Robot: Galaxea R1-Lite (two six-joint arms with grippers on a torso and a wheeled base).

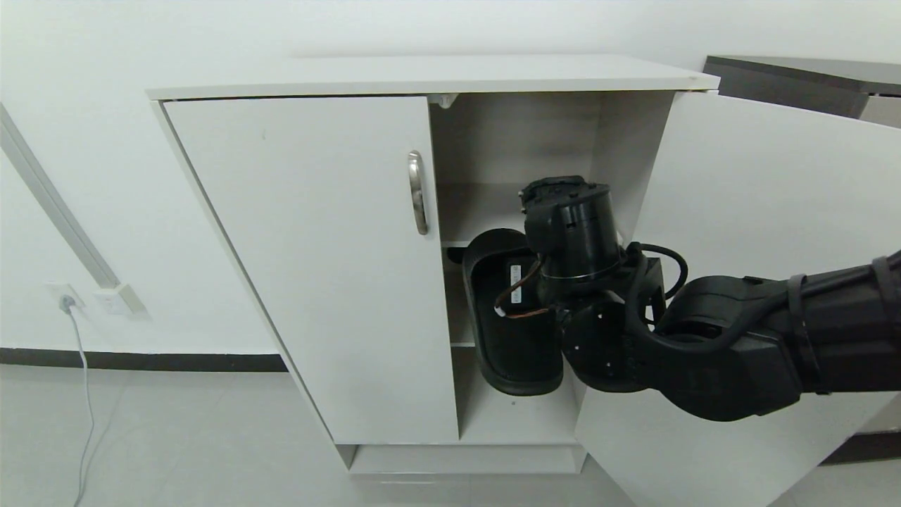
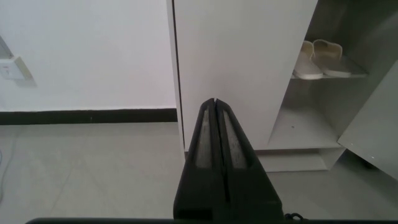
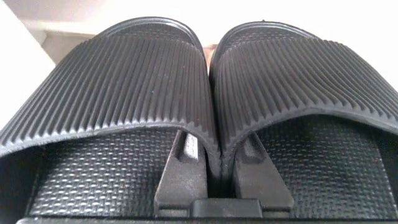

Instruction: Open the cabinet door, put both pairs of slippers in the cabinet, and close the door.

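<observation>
The step in hand appears to be placing the black slippers (image 1: 510, 331) into the cabinet (image 1: 436, 74); the right gripper (image 3: 217, 152) should carry them deeper and lay them flat on a shelf before it lets go, otherwise they may slide out. This gripper is clenched on the two inner strap edges, pressed together; the pair hangs steeply tilted in the open right half. The left gripper (image 2: 214, 143) is closed on nothing, outside the cabinet.

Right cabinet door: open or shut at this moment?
Open. The right door stands swung outward, black slippers in the opening beside it; the left door is shut.
</observation>
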